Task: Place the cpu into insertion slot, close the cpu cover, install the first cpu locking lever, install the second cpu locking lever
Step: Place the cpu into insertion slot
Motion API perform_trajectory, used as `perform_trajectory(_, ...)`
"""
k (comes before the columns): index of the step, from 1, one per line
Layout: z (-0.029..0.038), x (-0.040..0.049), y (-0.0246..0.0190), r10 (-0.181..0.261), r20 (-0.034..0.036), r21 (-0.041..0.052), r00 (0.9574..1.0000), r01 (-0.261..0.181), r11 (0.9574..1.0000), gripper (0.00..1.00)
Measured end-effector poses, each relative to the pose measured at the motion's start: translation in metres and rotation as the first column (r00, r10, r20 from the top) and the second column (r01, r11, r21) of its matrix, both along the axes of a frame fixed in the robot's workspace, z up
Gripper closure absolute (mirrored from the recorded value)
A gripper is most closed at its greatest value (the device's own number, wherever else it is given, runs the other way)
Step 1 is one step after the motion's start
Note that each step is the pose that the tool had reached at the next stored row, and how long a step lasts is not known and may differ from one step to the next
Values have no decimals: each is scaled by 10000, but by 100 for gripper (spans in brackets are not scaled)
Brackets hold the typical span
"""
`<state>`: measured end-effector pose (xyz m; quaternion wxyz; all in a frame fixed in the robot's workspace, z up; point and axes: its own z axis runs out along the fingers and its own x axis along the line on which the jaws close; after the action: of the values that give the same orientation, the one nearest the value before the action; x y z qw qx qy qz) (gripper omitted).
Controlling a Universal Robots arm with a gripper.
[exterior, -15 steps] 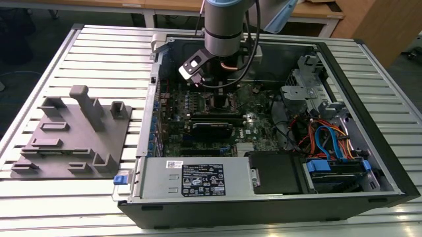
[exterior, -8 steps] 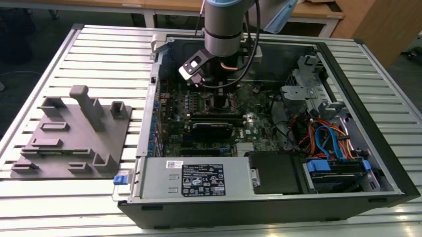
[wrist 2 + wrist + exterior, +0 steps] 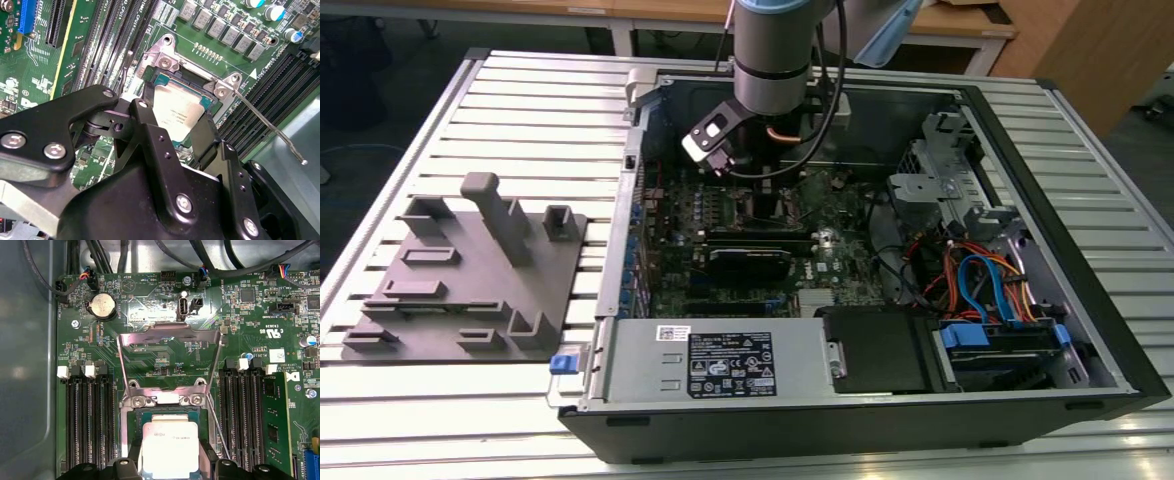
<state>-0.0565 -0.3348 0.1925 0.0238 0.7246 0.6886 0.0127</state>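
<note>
Second wrist view | gripper [image 3: 176, 131] closed on the cpu [image 3: 176, 111], chip between its fingers at the insertion slot [image 3: 186, 80] | cpu cover [image 3: 169, 334] open but hidden behind the gripper | risk: if you release it tilted, it can seat crooked and damage the slot

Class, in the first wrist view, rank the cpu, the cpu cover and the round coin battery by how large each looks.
1. cpu cover, though it stands open and may sit nearer the camera.
2. cpu, its lower part hidden.
3. coin battery, clearly smallest.
</note>
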Motion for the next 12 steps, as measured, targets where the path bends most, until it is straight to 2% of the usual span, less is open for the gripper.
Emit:
perform_trajectory(7,-1,0,0,0,3,-1,10000,0,10000,47)
perform_trajectory(8,-4,1,2,1,8,9,10000,-1,10000,46)
perform_trajectory(9,-4,1,2,1,7,9,10000,-1,10000,40)
perform_trajectory(12,0,0,0,1,0,0,10000,-1,10000,40)
